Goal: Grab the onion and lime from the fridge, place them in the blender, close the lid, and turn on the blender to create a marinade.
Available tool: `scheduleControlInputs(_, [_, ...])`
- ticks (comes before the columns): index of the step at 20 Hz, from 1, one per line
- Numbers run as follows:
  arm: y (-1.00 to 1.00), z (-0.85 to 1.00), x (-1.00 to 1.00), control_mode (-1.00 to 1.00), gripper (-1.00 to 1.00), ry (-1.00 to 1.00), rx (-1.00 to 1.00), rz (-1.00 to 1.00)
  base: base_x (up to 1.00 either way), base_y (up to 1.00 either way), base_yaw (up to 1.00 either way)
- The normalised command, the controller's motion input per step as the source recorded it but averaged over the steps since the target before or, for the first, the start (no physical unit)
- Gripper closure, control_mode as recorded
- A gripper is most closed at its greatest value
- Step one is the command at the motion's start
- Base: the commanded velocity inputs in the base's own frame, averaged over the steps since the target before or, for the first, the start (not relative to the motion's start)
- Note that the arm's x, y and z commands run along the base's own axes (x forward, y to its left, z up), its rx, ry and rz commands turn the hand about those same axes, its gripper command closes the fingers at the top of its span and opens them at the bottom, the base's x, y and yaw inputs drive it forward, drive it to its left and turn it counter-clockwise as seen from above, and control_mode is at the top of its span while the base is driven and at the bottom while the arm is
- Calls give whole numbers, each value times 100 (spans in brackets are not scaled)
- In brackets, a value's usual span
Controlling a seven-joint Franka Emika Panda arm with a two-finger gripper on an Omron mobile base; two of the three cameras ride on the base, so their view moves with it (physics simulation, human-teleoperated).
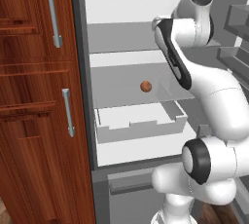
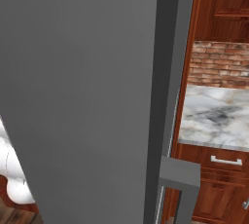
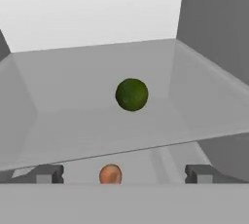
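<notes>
Fingertips of my two-finger gripper (image 3: 124, 174) stand wide apart at the bottom of the hand view, holding nothing. Between them, lower down, sits the small round orange-brown onion (image 3: 110, 174); from the left base view that onion (image 1: 146, 86) rests on a pale glass shelf (image 1: 121, 89) above the white drawer (image 1: 141, 123). Farther in, on the shelf above, the small dark green lime (image 3: 132, 94) lies near the middle, well apart from the grey walls of the tall fridge (image 3: 214, 28). I judge the step in hand to be the reach for the first fruit, with nothing collected yet. Next I would need to advance level with whichever ball I choose, centre it between my fingers, then close.
</notes>
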Motion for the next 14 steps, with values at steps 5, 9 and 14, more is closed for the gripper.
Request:
scheduleControlInputs(5, [0,-45,30,-100,-100,21,3,-8,0,0,0])
scheduleControlInputs(9, [-2,-8,52,-100,-100,10,7,-7,0,0,0])
scheduleControlInputs(14, [-10,0,41,-100,-100,1,5,-1,0,0,0])
